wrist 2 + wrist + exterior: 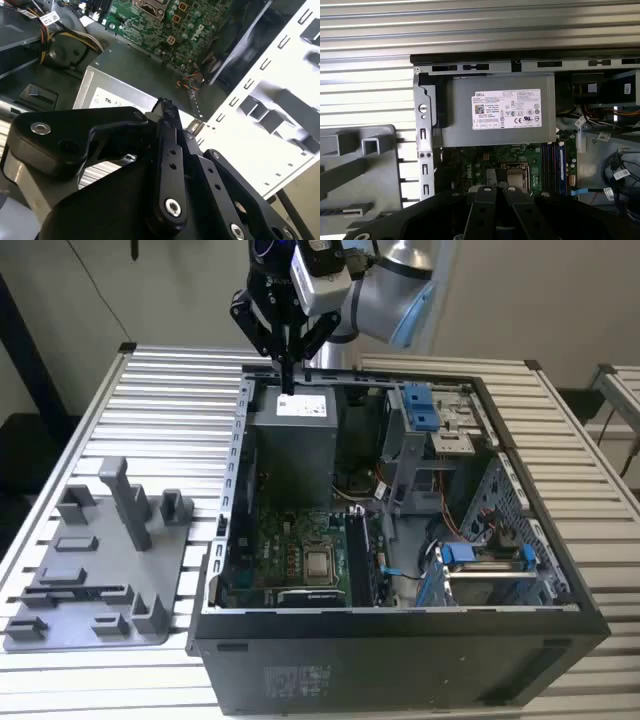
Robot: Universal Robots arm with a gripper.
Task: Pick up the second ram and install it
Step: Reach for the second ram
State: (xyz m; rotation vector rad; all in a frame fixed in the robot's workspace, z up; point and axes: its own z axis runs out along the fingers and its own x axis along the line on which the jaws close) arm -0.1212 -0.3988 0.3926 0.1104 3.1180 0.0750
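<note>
My gripper [287,380] hangs over the back of the open computer case [400,640], just above the grey power supply [293,435]. Its dark fingers [169,150] meet at the tips, shut, and I see nothing between them. On the grey fixture plate [90,625], at the exterior view's left, a long, narrow dark strip lies in a slot; it looks like the second ram [75,592]. The green motherboard [290,540] lies low in the case, with its memory slots [552,165] beside the processor socket [319,563]. The gripper is far from the plate.
Upright grey blocks [130,500] stand on the fixture plate. Blue drive brackets [420,405] and loose cables [450,530] fill the case's side at the exterior view's right. The case walls rise around the board. A slatted metal table [170,410] carries everything.
</note>
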